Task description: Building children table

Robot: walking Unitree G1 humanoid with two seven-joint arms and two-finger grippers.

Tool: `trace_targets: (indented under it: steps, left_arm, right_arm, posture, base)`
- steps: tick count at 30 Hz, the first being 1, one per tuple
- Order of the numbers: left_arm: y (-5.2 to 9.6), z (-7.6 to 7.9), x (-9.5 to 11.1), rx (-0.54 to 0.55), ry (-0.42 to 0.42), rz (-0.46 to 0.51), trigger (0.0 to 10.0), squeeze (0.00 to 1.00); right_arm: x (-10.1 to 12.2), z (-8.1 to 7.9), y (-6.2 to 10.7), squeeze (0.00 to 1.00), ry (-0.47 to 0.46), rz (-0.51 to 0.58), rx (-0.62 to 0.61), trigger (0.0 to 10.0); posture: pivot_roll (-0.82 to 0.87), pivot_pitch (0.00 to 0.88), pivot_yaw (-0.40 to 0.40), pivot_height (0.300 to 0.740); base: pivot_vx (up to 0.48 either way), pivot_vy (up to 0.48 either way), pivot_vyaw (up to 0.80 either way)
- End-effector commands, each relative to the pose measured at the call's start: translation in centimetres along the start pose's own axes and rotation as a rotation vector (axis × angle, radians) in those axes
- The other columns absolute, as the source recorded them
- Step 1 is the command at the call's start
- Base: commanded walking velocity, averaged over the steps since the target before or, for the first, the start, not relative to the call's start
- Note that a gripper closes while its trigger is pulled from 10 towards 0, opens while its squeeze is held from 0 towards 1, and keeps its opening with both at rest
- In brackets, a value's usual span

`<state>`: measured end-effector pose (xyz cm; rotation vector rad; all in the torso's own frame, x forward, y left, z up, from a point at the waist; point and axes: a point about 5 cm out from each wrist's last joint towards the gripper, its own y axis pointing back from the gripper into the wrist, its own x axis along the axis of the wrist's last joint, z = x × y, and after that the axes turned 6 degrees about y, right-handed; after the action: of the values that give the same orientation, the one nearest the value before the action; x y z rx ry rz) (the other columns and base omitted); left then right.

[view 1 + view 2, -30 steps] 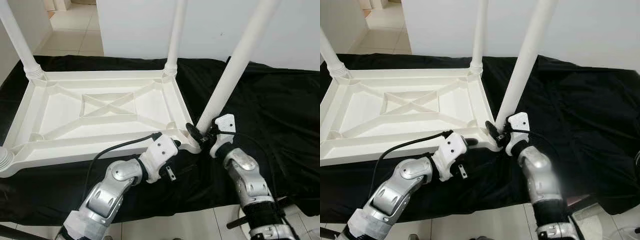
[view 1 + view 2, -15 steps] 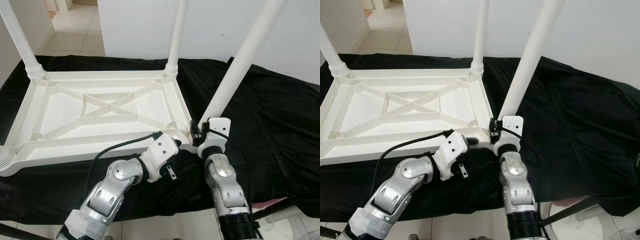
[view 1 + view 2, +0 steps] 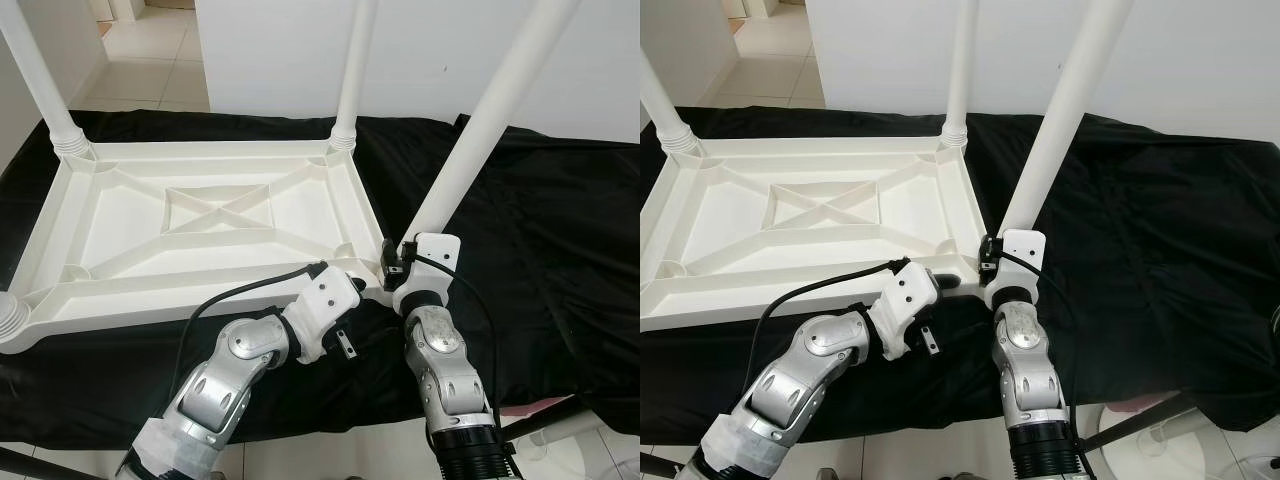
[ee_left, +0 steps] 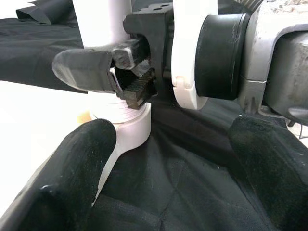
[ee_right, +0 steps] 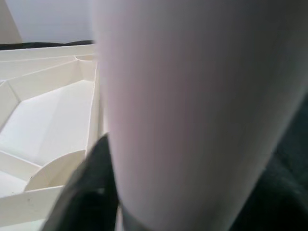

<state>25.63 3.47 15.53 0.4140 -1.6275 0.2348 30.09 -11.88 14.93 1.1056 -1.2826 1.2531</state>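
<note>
While my right gripper [image 3: 398, 262] is clamped on the long white plastic leg [image 3: 470, 150] at the upturned white tabletop [image 3: 200, 215] corner socket, I'd twist slowly, upright; left gripper [image 3: 350, 288], fingers apart, steadies beside.

The right gripper [image 3: 396, 262] swung under the leg [image 3: 478, 135] (now less tilted).

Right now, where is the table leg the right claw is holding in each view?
Left eye: table leg, slanting right of centre.
Right eye: upper middle.
Left wrist: behind the right claw, top left.
Right wrist: close up.
Shared landmark: upturned tabletop.
</note>
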Motion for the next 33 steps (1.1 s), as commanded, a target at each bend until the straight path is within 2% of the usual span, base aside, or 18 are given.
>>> trace_targets:
  steps: [1,5,10,11,12,13,14,16,19,22,23,29,30,31,32,33]
  left_arm:
    - [-0.2,0.0,-0.2,0.014,0.002,-0.005,10.0,0.00]
    - [-0.2,-0.1,-0.2,0.015,0.001,-0.005,10.0,0.00]
    - [-0.2,-0.2,-0.2,0.021,-0.002,-0.006,10.0,0.00]
    - [-0.1,-0.2,-0.2,0.024,-0.003,-0.007,10.0,0.00]
    - [-0.1,-0.3,-0.2,0.025,-0.003,-0.007,10.0,0.00]
    - [-0.1,-0.3,-0.2,0.025,-0.003,-0.007,10.0,0.00]
    - [-0.1,-0.3,-0.2,0.027,-0.002,-0.008,10.0,0.00]
    - [-0.1,-0.3,-0.2,0.030,-0.004,-0.007,10.0,0.00]
    - [0.2,-0.5,-0.2,0.026,0.003,-0.011,10.0,0.00]
    - [0.3,-0.5,-0.2,0.019,0.000,-0.014,10.0,0.00]
    - [0.4,-0.5,-0.2,0.005,-0.003,-0.019,10.0,0.00]
    - [0.6,-0.3,-0.3,-0.014,-0.004,-0.026,10.0,0.00]
    - [0.7,-0.3,-0.3,-0.017,-0.003,-0.027,10.0,0.00]
    - [0.7,-0.3,-0.3,-0.017,-0.003,-0.027,10.0,0.00]
    - [0.6,-0.2,-0.3,-0.020,-0.005,-0.027,10.0,0.00]
    - [0.6,-0.2,-0.3,-0.023,-0.007,-0.028,10.0,0.00]
  right_arm:
    - [-0.7,0.1,0.4,1.00,-0.003,-0.032,-0.006,10.0]
    - [-0.9,0.6,0.4,1.00,0.019,-0.027,0.002,10.0]
    - [-0.9,1.2,0.4,1.00,0.030,0.001,0.064,10.0]
    - [-1.1,1.7,0.4,1.00,0.041,0.013,0.098,10.0]
    - [-1.2,2.1,0.4,0.91,0.051,0.017,0.126,10.0]
    - [-1.2,2.1,0.4,0.91,0.051,0.017,0.126,10.0]
    - [-1.2,2.3,0.3,0.00,0.058,0.019,0.144,10.0]
    - [-1.3,2.5,0.3,0.00,0.057,0.023,0.167,10.0]
    - [-1.4,3.6,0.2,0.00,0.086,0.037,0.294,10.0]
    - [-1.4,4.1,0.1,0.00,0.094,0.044,0.314,10.0]
    - [-1.3,4.8,-0.2,0.00,0.096,0.051,0.364,10.0]
    - [-1.1,5.6,-0.6,0.00,0.122,0.070,0.443,10.0]
    - [-1.1,5.6,-0.6,0.00,0.126,0.073,0.481,9.4]
    - [-1.1,5.6,-0.6,0.00,0.126,0.073,0.481,9.4]
    - [-1.1,5.5,-0.9,0.00,0.142,0.068,0.517,8.4]
    - [-1.1,5.5,-1.2,0.00,0.155,0.063,0.545,8.5]
  posture:
    - [-0.05,0.083,-0.080,0.740]
    - [-0.05,0.082,-0.080,0.740]
    - [-0.05,0.082,-0.079,0.740]
    - [-0.05,0.082,-0.078,0.740]
    - [-0.05,0.082,-0.078,0.740]
    - [-0.05,0.082,-0.078,0.740]
    - [-0.05,0.081,-0.076,0.740]
    - [-0.05,0.081,-0.076,0.740]
    - [-0.05,0.080,-0.073,0.740]
    - [-0.05,0.080,-0.072,0.740]
    - [-0.05,0.081,-0.070,0.740]
    - [-0.05,0.080,-0.067,0.740]
    - [-0.05,0.078,-0.064,0.740]
    - [-0.05,0.078,-0.064,0.740]
    - [-0.05,0.075,-0.064,0.740]
    - [-0.05,0.075,-0.064,0.740]
  base:
    - [0.000,0.000,0.00]
    - [0.000,0.000,0.00]
    - [0.000,0.000,0.00]
    - [0.000,0.000,0.00]
    - [0.000,0.000,0.00]
    - [0.000,0.000,0.00]
    - [0.000,0.000,0.00]
    - [0.000,0.000,0.00]
    - [0.000,0.000,0.00]
    - [0.000,0.000,0.00]
    - [0.000,0.000,0.00]
    - [0.000,0.000,0.00]
    - [0.000,0.000,0.00]
    - [0.000,0.000,0.00]
    - [0.000,0.000,0.00]
    - [0.000,0.000,0.00]
